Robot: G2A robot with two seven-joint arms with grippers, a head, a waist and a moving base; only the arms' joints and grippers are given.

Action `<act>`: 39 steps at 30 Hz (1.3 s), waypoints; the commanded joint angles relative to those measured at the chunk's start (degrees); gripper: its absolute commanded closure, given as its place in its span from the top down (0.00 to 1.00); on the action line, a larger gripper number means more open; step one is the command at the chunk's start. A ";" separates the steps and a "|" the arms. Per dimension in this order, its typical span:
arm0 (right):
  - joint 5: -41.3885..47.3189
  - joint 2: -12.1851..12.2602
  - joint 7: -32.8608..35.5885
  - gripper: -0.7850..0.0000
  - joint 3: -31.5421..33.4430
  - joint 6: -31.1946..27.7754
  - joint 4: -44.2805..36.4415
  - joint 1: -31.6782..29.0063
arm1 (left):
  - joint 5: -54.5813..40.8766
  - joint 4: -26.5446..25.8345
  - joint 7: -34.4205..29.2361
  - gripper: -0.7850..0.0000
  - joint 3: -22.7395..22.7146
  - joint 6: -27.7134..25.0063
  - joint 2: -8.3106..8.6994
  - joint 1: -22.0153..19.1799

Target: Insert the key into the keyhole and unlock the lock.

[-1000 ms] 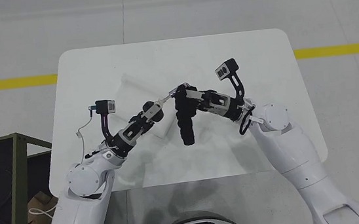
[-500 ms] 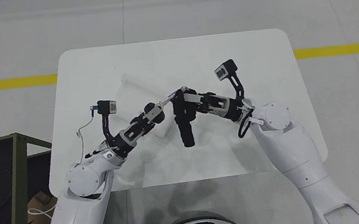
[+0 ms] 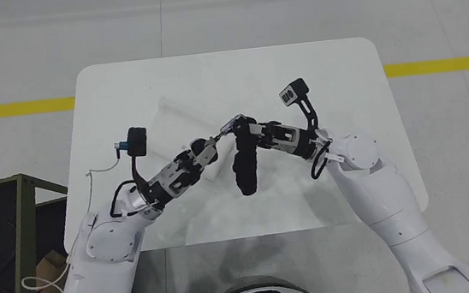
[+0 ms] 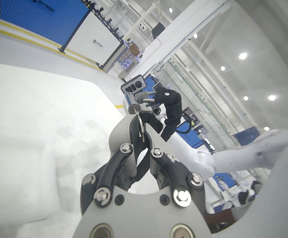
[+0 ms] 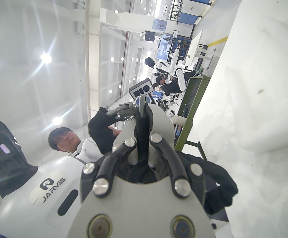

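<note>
Nearest the robot, off the table's left side, stood a green frame (image 3: 15, 182). Over the table (image 3: 339, 75) itself, the closest of your task's things was the black cable (image 3: 244, 170), which trailed back toward the robot from the lock. Just past its upper end your two grippers met almost tip to tip, raised off the tabletop. Your left gripper (image 3: 206, 148) was pinched tight on the key (image 4: 140, 126), holding it by the head. The blade ran straight to the keyhole (image 4: 134, 110) in the round face of the lock (image 4: 138, 100). I couldn't tell how deep it sat. Your right gripper (image 5: 142, 111) was closed on the lock from the opposite side and carried its silver body in the air. Part of the cable draped along that gripper's side. Beneath your left arm a pale flat thing (image 3: 183, 128) lay on the table; I couldn't make out what it was. On either side of the table a yellow line (image 3: 15, 108) crossed the floor.
</note>
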 commanded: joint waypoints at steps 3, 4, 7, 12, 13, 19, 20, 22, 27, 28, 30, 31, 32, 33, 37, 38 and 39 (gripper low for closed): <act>0.35 -0.01 -0.38 0.00 0.16 0.44 -0.06 -0.07 | 8.32 -0.42 3.84 0.00 0.63 -1.42 -0.12 0.57; 0.35 -0.01 -0.38 0.00 0.16 0.44 -0.06 -0.07 | 8.32 -0.42 3.84 0.00 0.63 -1.42 -0.12 0.57; 0.35 -0.01 -0.38 0.00 0.16 0.44 -0.06 -0.07 | 8.32 -0.42 3.84 0.00 0.63 -1.42 -0.12 0.57; 0.35 -0.01 -0.38 0.00 0.16 0.44 -0.06 -0.07 | 8.32 -0.42 3.84 0.00 0.63 -1.42 -0.12 0.57; 0.35 -0.01 -0.38 0.00 0.16 0.44 -0.06 -0.07 | 8.32 -0.42 3.84 0.00 0.63 -1.42 -0.12 0.57; -1.16 0.16 -2.41 0.00 0.47 1.12 -2.34 -1.83 | 26.94 -5.61 7.48 0.00 -0.65 -3.19 0.16 0.80; -1.13 0.19 -2.61 0.00 0.62 1.28 -2.53 -2.00 | 30.51 -6.32 8.82 0.00 -0.59 -3.32 0.17 1.13; -1.36 0.25 -2.64 0.00 0.76 1.41 -2.72 -2.13 | 36.77 -7.29 12.02 0.00 -0.31 -3.14 0.16 1.87; -1.79 0.33 -2.69 0.00 0.73 1.57 -2.62 -2.07 | 50.19 -8.73 20.33 0.00 0.55 -1.58 0.18 3.60; -1.91 0.35 -2.71 0.00 0.71 1.55 -2.59 -2.04 | 53.18 -9.08 21.94 0.00 0.65 -0.88 0.21 3.91; -1.94 0.37 -2.83 0.00 0.67 1.58 -2.55 -1.99 | 58.99 -9.75 25.22 0.00 1.03 0.63 0.29 4.63; -1.93 0.37 -2.94 0.00 0.65 1.54 -2.55 -2.01 | 62.23 -10.23 26.58 0.00 1.25 1.39 0.35 4.97; -1.94 0.38 -2.98 0.00 0.63 1.51 -2.57 -2.03 | 65.03 -10.66 28.16 0.00 1.57 2.26 0.40 5.40; -2.01 0.40 -3.00 0.00 0.60 1.50 -2.59 -2.04 | 67.80 -10.95 29.59 0.00 1.80 3.36 0.45 5.83; -2.86 0.48 -3.49 0.00 0.57 1.30 -2.84 -2.15 | 78.56 -11.99 34.48 0.00 2.82 7.09 0.74 7.08; -3.06 0.50 -3.68 0.00 0.58 1.27 -2.89 -2.18 | 80.61 -12.05 35.62 0.00 3.17 7.96 0.80 7.43; -3.32 0.53 -3.80 0.00 0.58 1.24 -2.97 -2.20 | 82.27 -12.08 36.70 0.00 3.41 8.99 0.85 7.73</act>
